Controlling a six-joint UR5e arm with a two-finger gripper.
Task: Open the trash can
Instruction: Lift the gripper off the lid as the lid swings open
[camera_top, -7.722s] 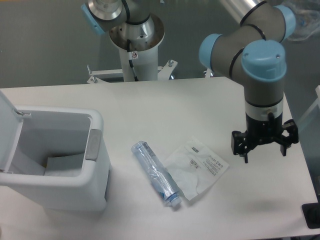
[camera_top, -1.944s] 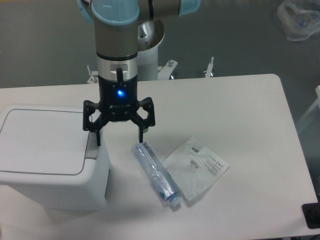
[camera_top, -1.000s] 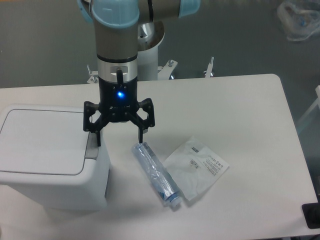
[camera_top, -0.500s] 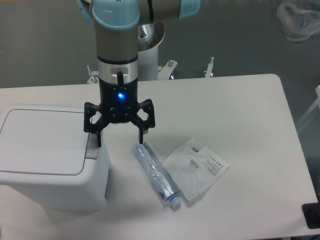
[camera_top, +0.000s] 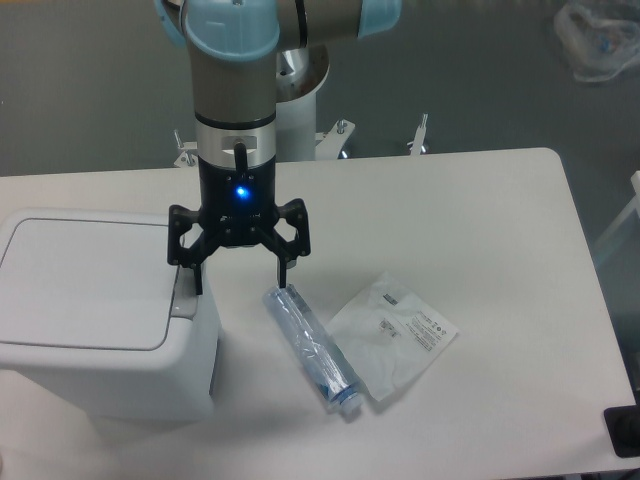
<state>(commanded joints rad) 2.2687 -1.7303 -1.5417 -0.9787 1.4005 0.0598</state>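
While the lid lies flat and closed on the trash can (camera_top: 100, 320) at the left edge of the desk (camera_top: 480, 200), the gripper (camera_top: 240, 280) hangs above the can's right rim with its fingers (camera_top: 197, 280) spread wide and holding nothing. One fingertip sits right over the grey push tab (camera_top: 183, 297); whether it touches the tab cannot be told from this view. The other finger points down at the desk between the can and a clear crushed bottle (camera_top: 311, 349), which lies beside a flat plastic packet (camera_top: 395, 335). The step in hand looks like lining up on the tab to release the lid. The next move probably calls for a short, straight press down on that tab with the near fingertip, staying off the lid itself so it can spring up, and keeping clear of the bottle.
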